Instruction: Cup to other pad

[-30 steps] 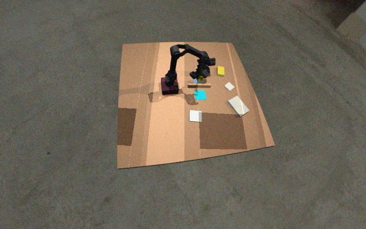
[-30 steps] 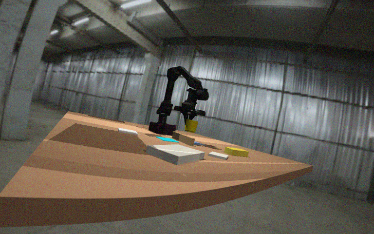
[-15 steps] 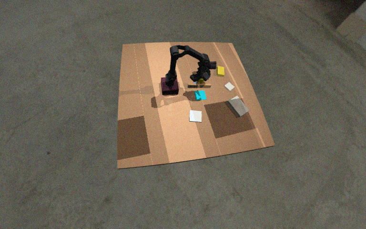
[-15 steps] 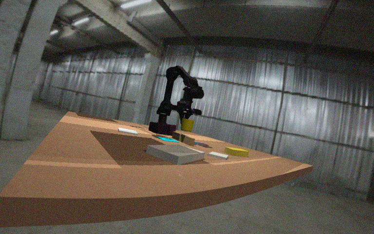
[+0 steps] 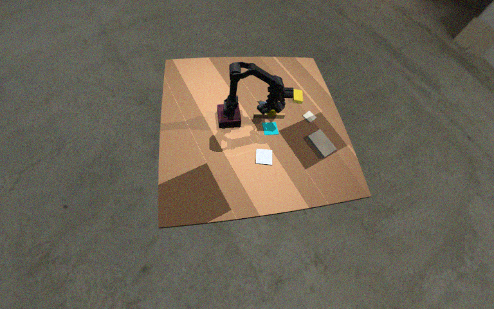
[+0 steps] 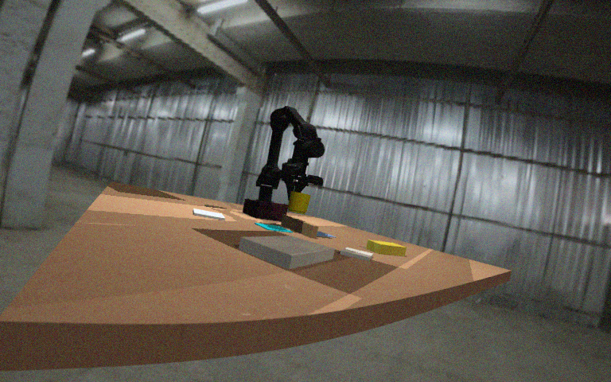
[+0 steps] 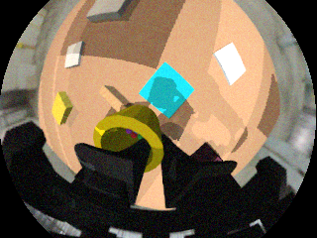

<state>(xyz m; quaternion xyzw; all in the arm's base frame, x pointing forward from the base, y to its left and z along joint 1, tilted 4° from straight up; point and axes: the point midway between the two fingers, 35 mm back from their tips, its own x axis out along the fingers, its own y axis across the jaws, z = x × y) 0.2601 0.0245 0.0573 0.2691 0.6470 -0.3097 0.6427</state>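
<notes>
A yellow cup [image 5: 272,113] [image 6: 298,202] [image 7: 147,118] hangs in the air, close to upright, with several small coloured marbles [image 7: 132,134] inside. My gripper [image 5: 272,109] [image 6: 295,190] [image 7: 157,136] is shut on its wall near the rim. In the wrist view the cup's lower part hides one end of the wooden bar. A cyan pad [image 5: 270,128] [image 6: 272,227] [image 7: 166,90] lies on one side of the bar, with shadow on it. The blue pad [image 5: 262,103] [image 6: 324,235] lies on the other side, mostly hidden by the arm in the top view and not seen in the wrist view.
The wooden bar [image 5: 258,116] [image 6: 309,229] [image 7: 114,97] stands between the pads. A white tile [image 5: 264,156] [image 6: 208,214] [image 7: 230,63], a grey block [image 5: 322,143] [image 6: 286,251] [image 7: 109,7], a small white block [image 5: 309,116] [image 6: 356,253] and a yellow block [image 5: 298,96] [image 6: 386,247] [image 7: 61,107] lie around.
</notes>
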